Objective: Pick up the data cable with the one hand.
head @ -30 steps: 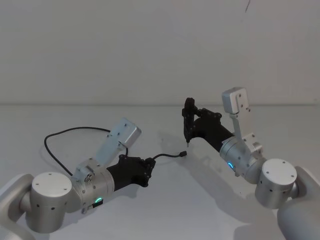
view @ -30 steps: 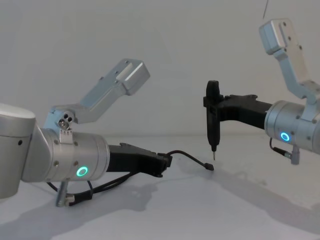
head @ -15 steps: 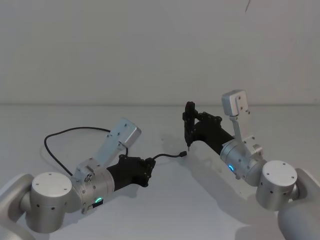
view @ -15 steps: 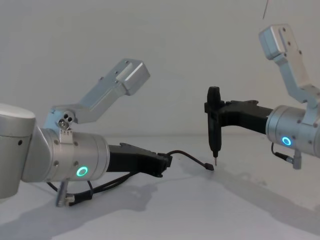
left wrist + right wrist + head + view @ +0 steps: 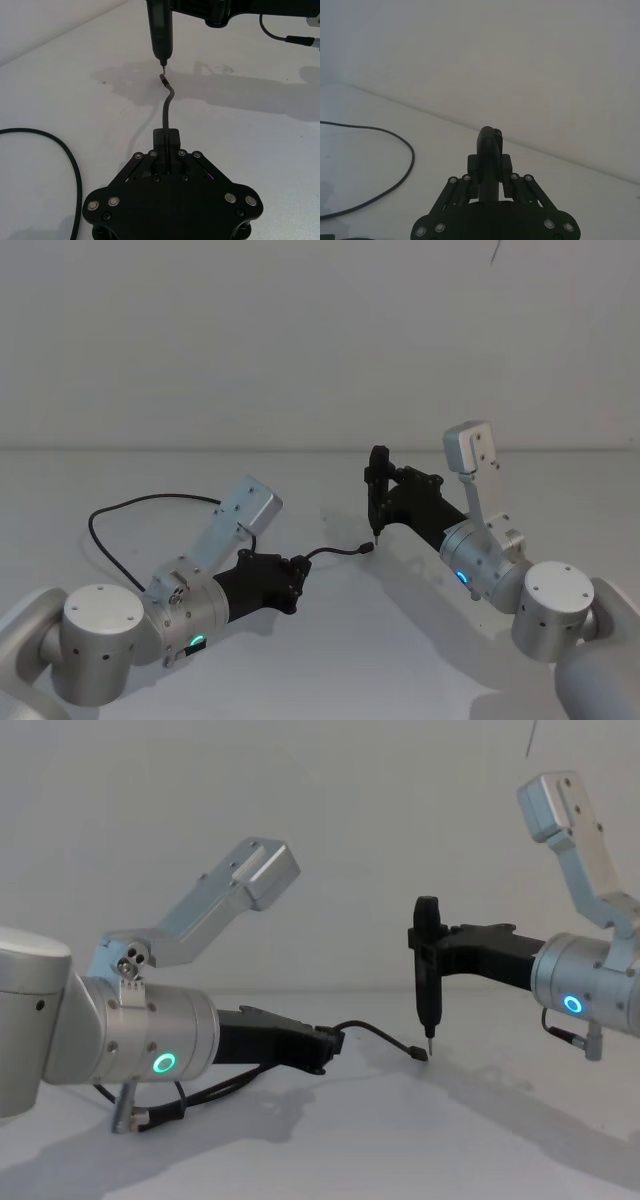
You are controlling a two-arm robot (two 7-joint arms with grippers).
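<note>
Gripping the data cable (image 5: pixel 166 107) near its plug, the left gripper (image 5: pixel 165 150) points it toward the pen-like tool (image 5: pixel 427 972) clamped upright in the right gripper (image 5: pixel 437 952).

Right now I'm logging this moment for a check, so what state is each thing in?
Left gripper: shut on the cable near one end, low over the table.
Cable: free end with plug sticks out from the gripper, the rest loops on the table.
Right gripper: shut on the pen-like tool.
Pen-like tool: upright, tip just above the plug.
</note>
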